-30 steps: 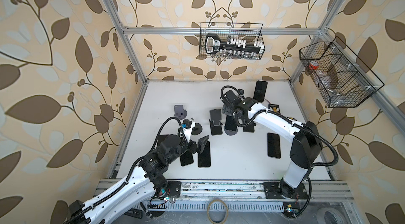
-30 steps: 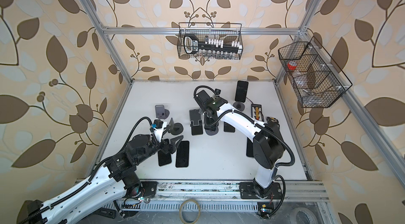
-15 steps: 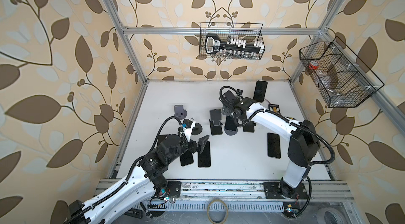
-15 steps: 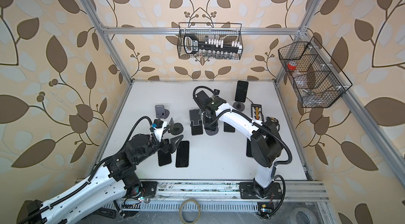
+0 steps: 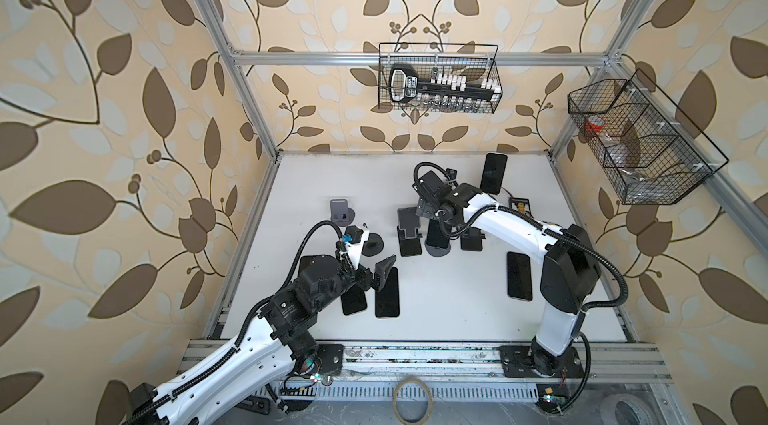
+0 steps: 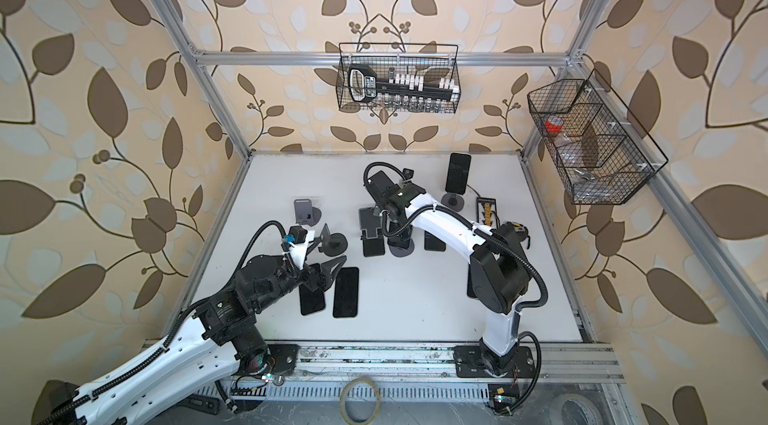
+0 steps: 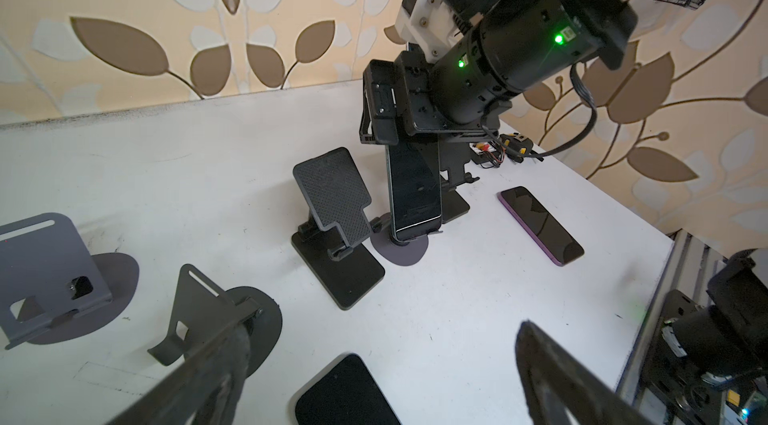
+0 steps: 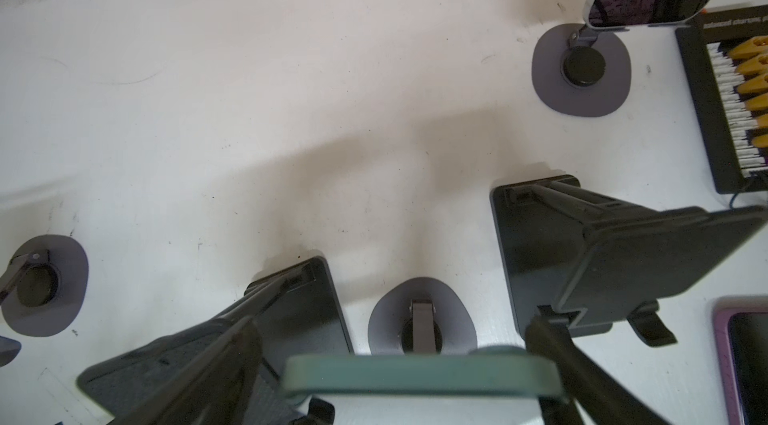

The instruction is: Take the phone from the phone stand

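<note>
we are seeing the phone (image 7: 415,190) leaning on its stand (image 7: 401,252) mid tabletop (image 5: 449,319), right claw (image 8: 392,329) straddling its top edge with fingers (image 8: 216,364) apart, left claw (image 7: 384,325) hovering spread wide near the front

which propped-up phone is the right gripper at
The teal-edged phone on the grey round-base stand, between two black stands; the right gripper straddles its top. The other phone stands farther back.

You are looking into a booth with beige leaf-print wallpaper (image 5: 124,70) on its walls and an aluminium frame (image 5: 415,58) at its edges. Your white counter (image 5: 449,310) is scuffed and evenly lit. One black wire basket (image 5: 440,45) hangs on the back wall, and a second basket (image 5: 665,190) hangs on the right wall.
</note>
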